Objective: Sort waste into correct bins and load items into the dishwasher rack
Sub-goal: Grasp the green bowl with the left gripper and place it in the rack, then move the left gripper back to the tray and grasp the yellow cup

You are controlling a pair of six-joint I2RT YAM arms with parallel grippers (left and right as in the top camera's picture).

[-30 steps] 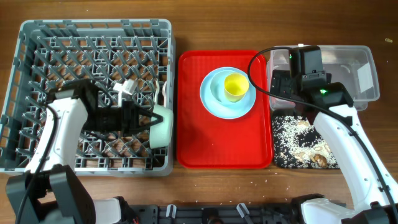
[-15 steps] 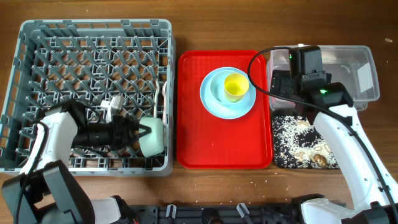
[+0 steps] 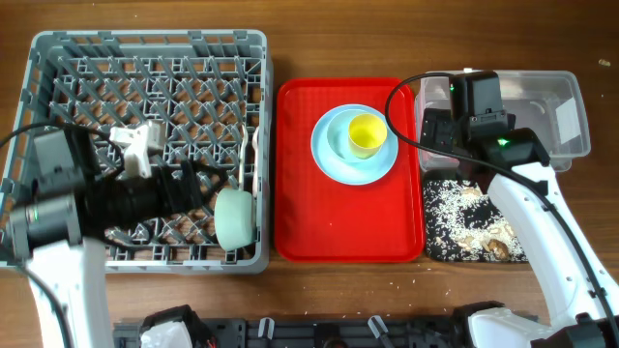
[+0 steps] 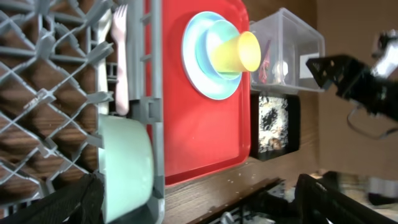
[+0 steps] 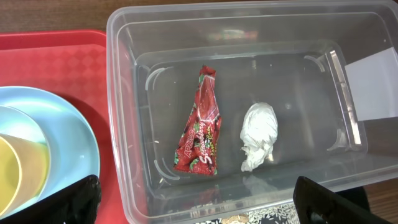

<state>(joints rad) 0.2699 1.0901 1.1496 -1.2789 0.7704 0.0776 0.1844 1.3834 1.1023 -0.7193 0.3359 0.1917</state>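
Over the last second the pale green bowl [image 3: 235,217] has been carried down into the lower right corner of the dishwasher rack [image 3: 145,43]. It is now seen standing on edge against the right wall, just below the white fork [image 4: 120,62]. The left gripper [image 4: 199,193] has been drawn back towards the left of the overhead frame. In the left wrist view its 2 fingers are spread wide with nothing clamped between them, so the bowl is judged to have been released and 1 more item loaded. The right gripper [image 5: 196,193] has not been moved: it hangs over the clear tub [image 5: 124,93] with its fingers wide apart and empty. In the tub the red wrapper [image 5: 202,124] and paper wad [image 5: 258,134] lie side by side, and the grains [image 3: 455,208] lie in the black tray [image 3: 435,242], so the waste appears sorted. Left on the red tray [image 3: 329,232] are 3 stacked items, still to be loaded: the light blue plate [image 3: 324,159], the light blue bowl [image 3: 338,130] and the yellow cup [image 3: 367,135].
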